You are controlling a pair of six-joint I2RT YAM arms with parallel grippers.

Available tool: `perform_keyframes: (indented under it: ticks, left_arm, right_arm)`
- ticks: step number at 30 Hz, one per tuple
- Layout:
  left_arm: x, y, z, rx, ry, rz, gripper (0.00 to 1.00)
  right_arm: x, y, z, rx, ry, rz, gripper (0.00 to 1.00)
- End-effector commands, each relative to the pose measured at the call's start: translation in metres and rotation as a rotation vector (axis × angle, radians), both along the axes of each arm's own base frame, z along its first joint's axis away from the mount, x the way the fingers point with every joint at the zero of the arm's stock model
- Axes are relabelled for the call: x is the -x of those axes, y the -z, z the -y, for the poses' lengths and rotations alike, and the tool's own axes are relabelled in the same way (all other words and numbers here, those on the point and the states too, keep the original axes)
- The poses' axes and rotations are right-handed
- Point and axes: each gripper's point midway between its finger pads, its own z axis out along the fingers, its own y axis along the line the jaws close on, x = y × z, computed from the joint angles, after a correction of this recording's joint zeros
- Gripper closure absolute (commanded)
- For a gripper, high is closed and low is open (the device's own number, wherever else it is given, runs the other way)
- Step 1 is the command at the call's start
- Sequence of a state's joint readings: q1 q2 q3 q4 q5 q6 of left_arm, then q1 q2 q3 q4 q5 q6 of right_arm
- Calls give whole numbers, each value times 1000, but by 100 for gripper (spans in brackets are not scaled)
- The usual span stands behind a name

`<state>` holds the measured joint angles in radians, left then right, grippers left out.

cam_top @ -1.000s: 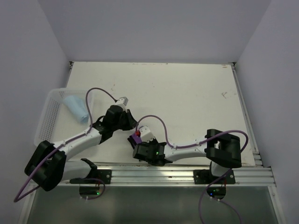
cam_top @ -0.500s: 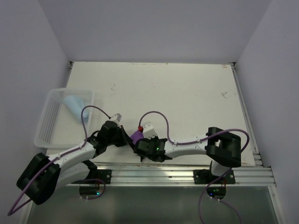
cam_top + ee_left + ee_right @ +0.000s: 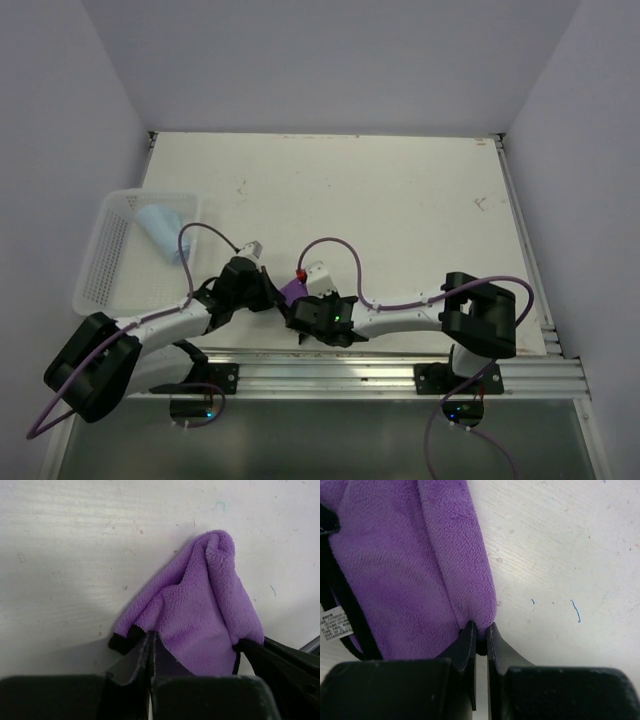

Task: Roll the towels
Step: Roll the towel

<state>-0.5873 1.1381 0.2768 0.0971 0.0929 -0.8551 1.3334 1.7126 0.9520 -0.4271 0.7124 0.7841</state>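
Observation:
The dark towel (image 3: 292,290) lies bunched on the table near the front rail, purple face up, with a black edge. In the left wrist view the towel (image 3: 200,615) rises to a folded peak, and my left gripper (image 3: 151,636) is shut on its near black-edged corner. My right gripper (image 3: 481,630) is shut on a folded purple edge of the same towel (image 3: 400,570); its white tag (image 3: 335,625) shows at the left. From above, the left gripper (image 3: 268,292) and right gripper (image 3: 298,302) meet at the cloth. The light blue towel (image 3: 160,228) lies in the basket.
The white mesh basket (image 3: 105,260) stands at the table's left edge, behind the left arm. The aluminium rail (image 3: 400,375) runs along the near edge on the near side of both grippers. Purple cables loop above both wrists.
The left arm swung from beside the basket toward the near middle and came down on the purple cloth, closing its jaws. The right gripper kept its hold and shifted slightly forward.

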Motion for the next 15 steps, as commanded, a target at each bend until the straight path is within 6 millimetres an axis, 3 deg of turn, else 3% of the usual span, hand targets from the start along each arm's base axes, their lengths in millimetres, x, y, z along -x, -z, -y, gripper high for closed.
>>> perform_keyframes:
  ticks: [1,15]
  left_arm:
    - [-13,14,-22,-133,-79,18,100]
    - [-46,14,-38,-236,-125,51,100]
  right_arm:
    - [5,1,20,118,-23,-3,100]
    - [3,-18,27,192,-92,73,100]
